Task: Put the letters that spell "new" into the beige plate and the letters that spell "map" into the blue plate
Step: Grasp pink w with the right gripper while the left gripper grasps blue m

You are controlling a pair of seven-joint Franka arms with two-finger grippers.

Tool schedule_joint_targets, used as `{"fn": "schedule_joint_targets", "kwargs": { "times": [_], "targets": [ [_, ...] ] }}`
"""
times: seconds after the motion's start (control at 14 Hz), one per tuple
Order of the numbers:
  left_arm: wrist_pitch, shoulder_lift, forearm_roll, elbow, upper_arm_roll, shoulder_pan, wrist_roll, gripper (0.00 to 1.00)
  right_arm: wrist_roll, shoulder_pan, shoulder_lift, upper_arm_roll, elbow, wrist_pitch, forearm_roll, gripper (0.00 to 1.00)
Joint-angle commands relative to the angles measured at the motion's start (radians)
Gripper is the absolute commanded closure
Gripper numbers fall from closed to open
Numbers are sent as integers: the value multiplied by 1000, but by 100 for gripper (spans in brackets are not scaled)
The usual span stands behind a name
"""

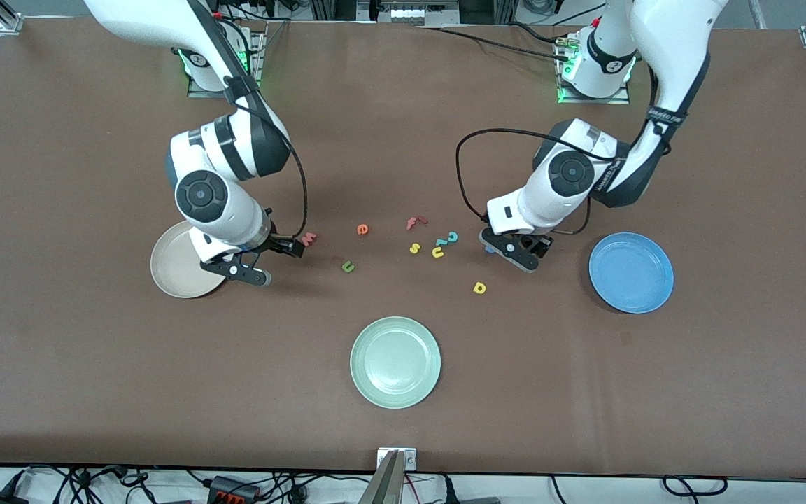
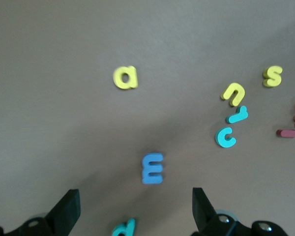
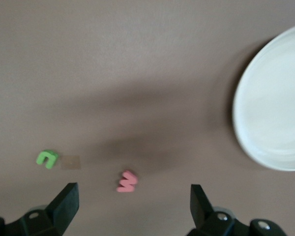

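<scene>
Letters lie scattered mid-table, none on a plate yet! Pinkish-red w sits just ahead of the right gripper, whose fingers are spread wide and empty, right beside the beige plate. Green n lies nearer the front camera than the orange e. Left gripper hovers low, jaws wide and empty, over the blue m, with the teal p close and the yellow a apart. Blue plate waits at the left arm's end.
</scene>
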Motion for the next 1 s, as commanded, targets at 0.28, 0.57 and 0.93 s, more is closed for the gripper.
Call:
{"fn": "schedule_joint_targets", "kwargs": {
  "times": [0.28, 0.57, 0.93],
  "targets": [
    [79, 75, 141, -22, 10, -72, -95, 0, 276, 90, 74, -6, -119, 236, 37, 0],
    [84, 128, 266, 12, 8, -67, -204, 0, 371, 122, 137, -5, -124, 302, 37, 0],
    [98, 145, 270, 24, 11, -61, -204, 34, 405, 126, 133, -5, -153, 301, 37, 0]
  ]
}}
